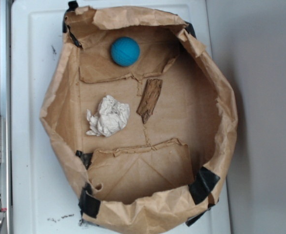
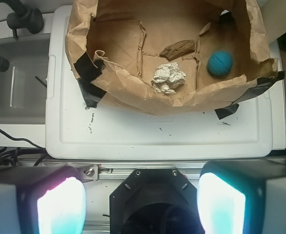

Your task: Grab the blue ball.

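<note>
Your gripper (image 2: pixel 142 202) is spread wide, its two fingers (image 2: pixel 60 207) far apart with nothing between them and touching nothing. It hangs outside the brown paper bag tray (image 2: pixel 133 92), short of the near edge of the white plastic lid (image 2: pixel 157 134). The blue ball (image 2: pixel 219 63) lies inside the tray, ahead of the gripper and off to its right side. The crumpled white paper wad (image 2: pixel 168 77) sits nearer, almost straight ahead, with a brown wood chip (image 2: pixel 178 48) just beyond it.
</note>
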Robot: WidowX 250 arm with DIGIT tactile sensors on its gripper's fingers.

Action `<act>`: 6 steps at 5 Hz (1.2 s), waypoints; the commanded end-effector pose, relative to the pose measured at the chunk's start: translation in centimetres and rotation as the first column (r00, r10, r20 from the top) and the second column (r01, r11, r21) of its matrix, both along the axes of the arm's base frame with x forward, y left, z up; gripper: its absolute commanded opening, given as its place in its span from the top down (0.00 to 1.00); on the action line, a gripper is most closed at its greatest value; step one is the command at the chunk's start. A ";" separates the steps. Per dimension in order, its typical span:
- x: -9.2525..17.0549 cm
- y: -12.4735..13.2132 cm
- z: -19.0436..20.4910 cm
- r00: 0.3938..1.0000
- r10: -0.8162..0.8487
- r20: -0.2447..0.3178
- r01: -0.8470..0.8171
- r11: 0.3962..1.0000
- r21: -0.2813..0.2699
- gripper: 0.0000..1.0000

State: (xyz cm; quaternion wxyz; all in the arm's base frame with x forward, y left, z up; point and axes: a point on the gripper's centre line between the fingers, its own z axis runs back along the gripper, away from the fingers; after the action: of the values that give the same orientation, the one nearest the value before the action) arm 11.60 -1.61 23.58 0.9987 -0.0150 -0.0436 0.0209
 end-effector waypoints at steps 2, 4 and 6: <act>3.9 0.0 0.4 0.998 0.051 0.042 -0.051 0.999 -0.009 0.00; 9.0 0.7 -0.6 0.988 0.084 0.132 -0.083 0.996 -0.019 0.00; 16.8 0.9 -1.6 0.873 0.419 0.249 -0.383 0.906 -0.184 0.00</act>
State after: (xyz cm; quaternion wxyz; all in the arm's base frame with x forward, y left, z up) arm 28.03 -0.99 20.19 0.9553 -0.0627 -0.1603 0.2402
